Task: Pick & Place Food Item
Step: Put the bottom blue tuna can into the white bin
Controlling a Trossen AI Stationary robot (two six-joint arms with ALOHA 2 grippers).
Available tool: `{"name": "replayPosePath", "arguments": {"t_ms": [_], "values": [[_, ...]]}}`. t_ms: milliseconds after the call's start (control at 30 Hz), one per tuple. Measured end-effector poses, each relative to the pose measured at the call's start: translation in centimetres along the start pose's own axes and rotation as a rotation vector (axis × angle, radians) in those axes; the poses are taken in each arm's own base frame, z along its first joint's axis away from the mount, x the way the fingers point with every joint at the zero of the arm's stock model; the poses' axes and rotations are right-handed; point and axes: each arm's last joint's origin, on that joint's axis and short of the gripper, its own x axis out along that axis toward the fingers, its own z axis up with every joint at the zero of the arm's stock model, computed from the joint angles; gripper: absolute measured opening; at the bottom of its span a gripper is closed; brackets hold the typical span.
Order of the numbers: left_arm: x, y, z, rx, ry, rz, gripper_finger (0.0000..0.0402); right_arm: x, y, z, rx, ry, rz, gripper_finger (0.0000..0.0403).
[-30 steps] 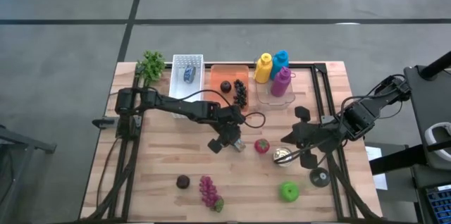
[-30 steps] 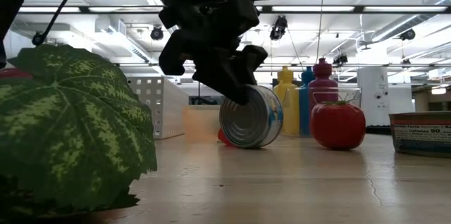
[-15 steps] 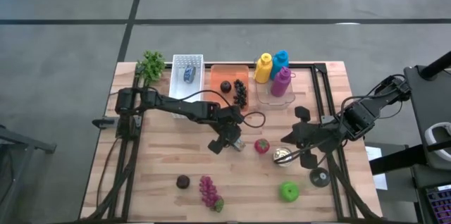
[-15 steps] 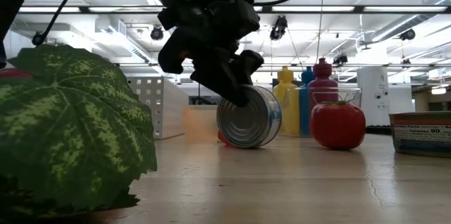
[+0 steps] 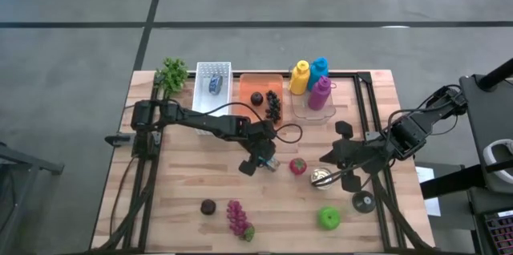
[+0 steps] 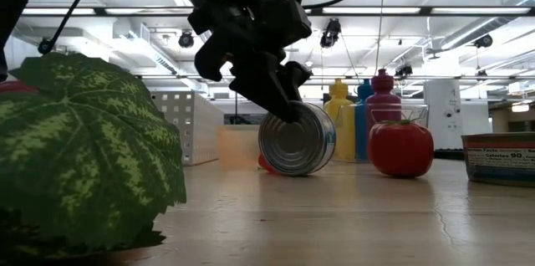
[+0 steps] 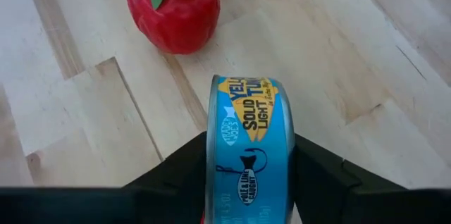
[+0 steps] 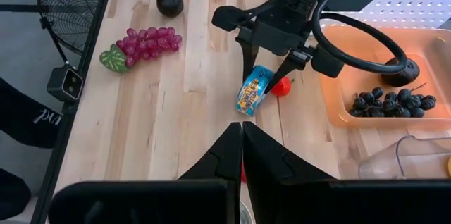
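Near mid-worktop (image 5: 184, 191), the left end effector (image 5: 259, 159) clamps a tuna can (image 7: 250, 146) standing on edge, just left of a red strawberry (image 5: 298, 165); the right end effector (image 5: 330, 157) waits rightward, fingers pressed together, empty.

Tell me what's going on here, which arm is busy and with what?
The left gripper is shut on a blue tuna can, which stands on its edge on the wooden table near a red strawberry. The right gripper waits at the table's right side, its jaws closed and empty.
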Motion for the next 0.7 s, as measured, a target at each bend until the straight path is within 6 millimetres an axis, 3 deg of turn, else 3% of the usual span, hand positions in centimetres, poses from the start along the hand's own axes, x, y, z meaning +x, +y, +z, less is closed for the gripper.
{"name": "replayPosePath", "arguments": {"t_ms": [133, 333, 533, 700], "values": [[0.0, 0.0, 0.01, -0.021, 0.0, 0.001, 0.0144, 0.0, 0.0, 0.0, 0.0, 0.0, 0.0, 0.0008], [0.0, 0.04, 0.08, -0.049, -0.007, 0.004, 0.0145, 0.0, 0.0, 0.0, 0.0, 0.0, 0.0, 0.0008], [-0.03, 0.05, 0.11, -0.062, -0.01, 0.005, 0.0175, 0.0, 0.0, 0.0, 0.0, 0.0, 0.0, 0.0008], [-0.02, 0.04, 0.1, -0.065, -0.01, 0.005, 0.0149, 0.0, 0.0, 0.0, 0.0, 0.0, 0.0, 0.0008]]}}
